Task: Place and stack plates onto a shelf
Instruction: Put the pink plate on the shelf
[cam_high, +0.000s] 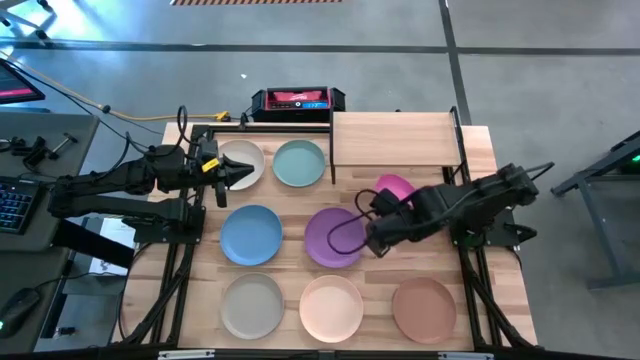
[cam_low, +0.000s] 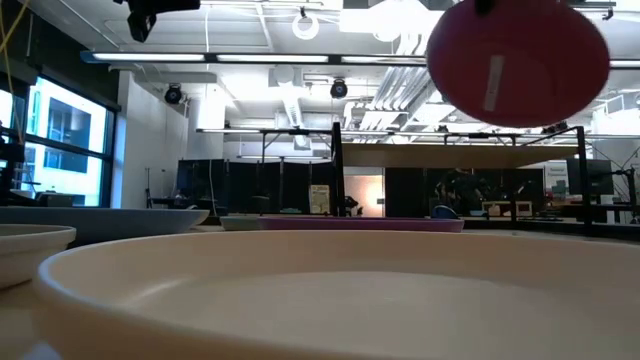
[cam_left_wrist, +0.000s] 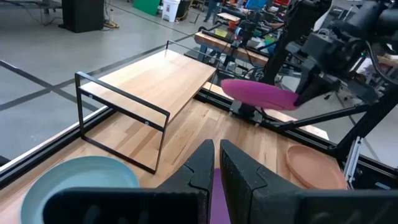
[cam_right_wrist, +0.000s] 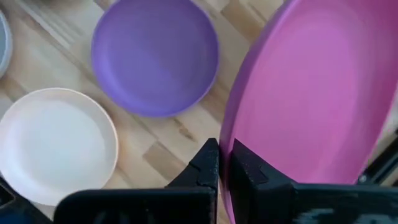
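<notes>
Right gripper: round matte magenta plate

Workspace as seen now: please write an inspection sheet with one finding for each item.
Surface: light-wood table, seven plates lying flat on it.
Job's things: cream plate, teal plate, blue plate, purple plate, grey-beige plate, peach plate, terracotta plate; magenta plate is lifted off the table; shelf carries nothing.
Clutter: nothing seen on the table.
End effectors: right end effector shut on the magenta plate's rim; left end effector shut, holding nothing, over the cream plate.
Cables: black loop over the purple plate.
Surroundings: red-black box behind the table; keyboard at left.
</notes>
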